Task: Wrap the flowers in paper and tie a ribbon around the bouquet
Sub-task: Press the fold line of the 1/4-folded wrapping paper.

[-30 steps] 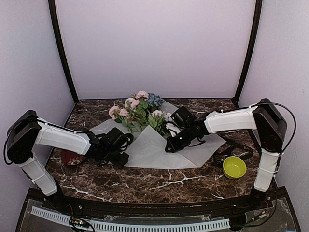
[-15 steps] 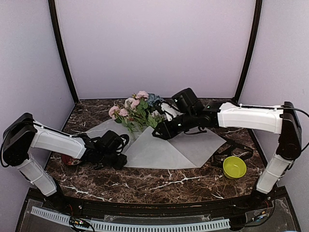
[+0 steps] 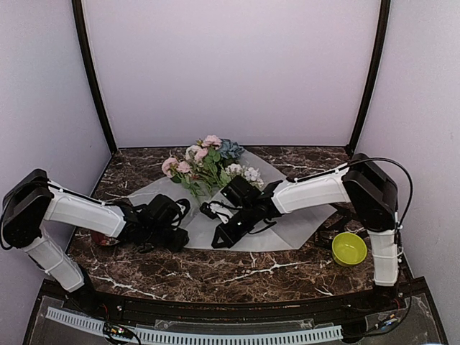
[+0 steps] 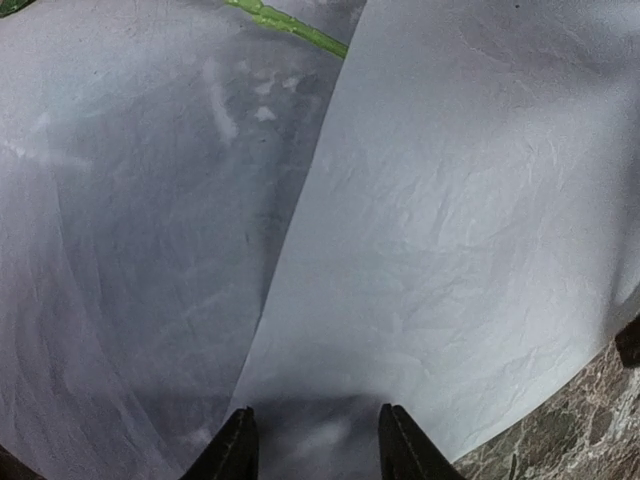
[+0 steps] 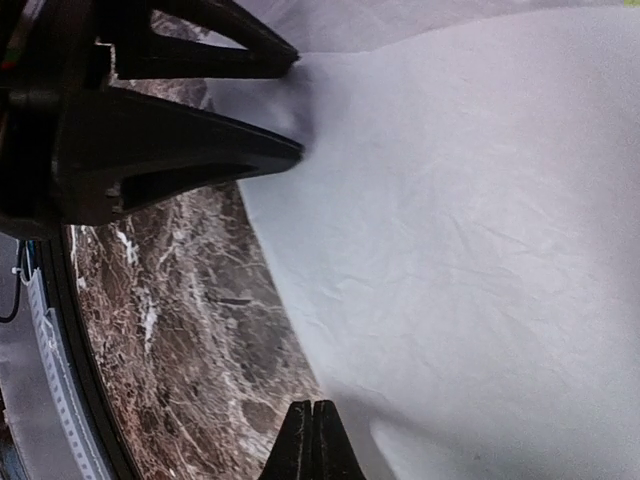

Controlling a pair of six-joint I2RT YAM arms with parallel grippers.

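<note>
Plain lilac walls (image 3: 230, 72) close in a dark brown marble table (image 3: 215, 277) veined with white. On it lies one sheet of frosted white paper (image 3: 295, 224), spread across the middle with one flap folded over itself. One bunch of flowers (image 3: 205, 162), pink, white and blue-grey with green leaves, rests on the sheet's far left part, blooms toward the back wall. A single green stem (image 4: 290, 25) shows at the top of the left wrist view. Two arms reach in low. The left gripper (image 3: 177, 237) sits at the paper's near left edge, its two fingers (image 4: 235, 450) standing apart with the edge of the sheet running into the gap. No firm clamp on it is visible. The right gripper (image 3: 219, 242) is at the near edge just beside it, its two fingers (image 5: 300, 450) pressed together with their tips against the paper's border. Whether any paper is nipped between them cannot be told. One yellow-green bowl (image 3: 349, 249) stands off the paper at the right, and one dark red round thing (image 3: 106, 235) peeks from under the left arm.
</note>
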